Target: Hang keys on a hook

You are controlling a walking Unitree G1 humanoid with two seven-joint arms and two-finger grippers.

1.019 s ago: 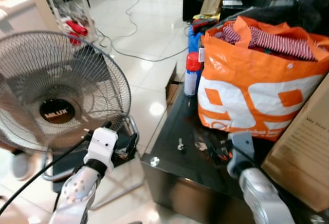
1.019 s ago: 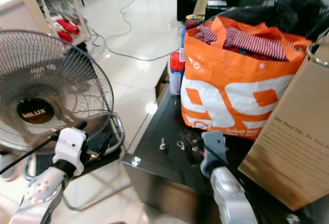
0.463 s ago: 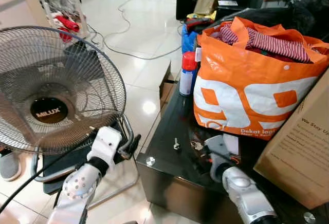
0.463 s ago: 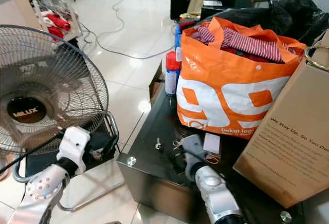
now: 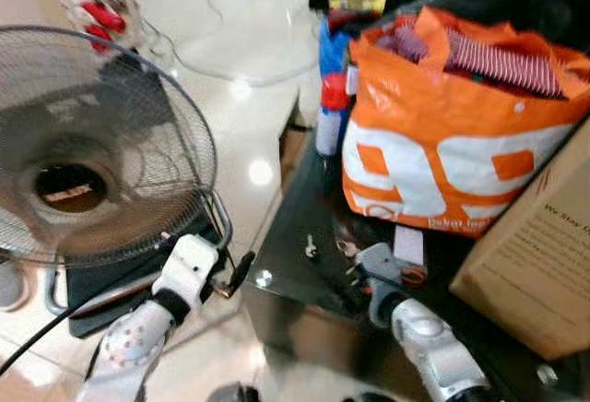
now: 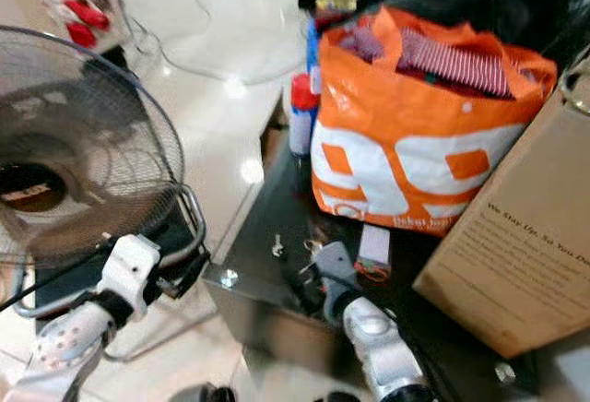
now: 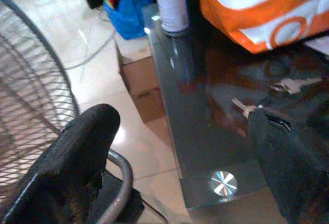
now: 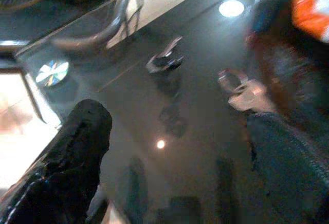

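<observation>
The keys [image 8: 163,59] are lying on the dark glass table [image 5: 295,236], in front of the orange bag [image 5: 452,144]. A second key with a ring [image 8: 241,93] is lying just beside them. The right gripper [image 8: 175,152] is hovering low over the table near the keys, its fingers [image 8: 77,152] spread apart. The left gripper [image 7: 180,147] is hanging open by the fan [image 5: 83,153], off the table's edge. The box [image 6: 502,236] is showing print reading "We Stay Up. So You D…"; blur is making the fan's label and the bag's small print unreadable.

My head cameras look down from above the table [image 5: 295,227]; both wrist cameras sit close, sharing its dark glass corner.
</observation>
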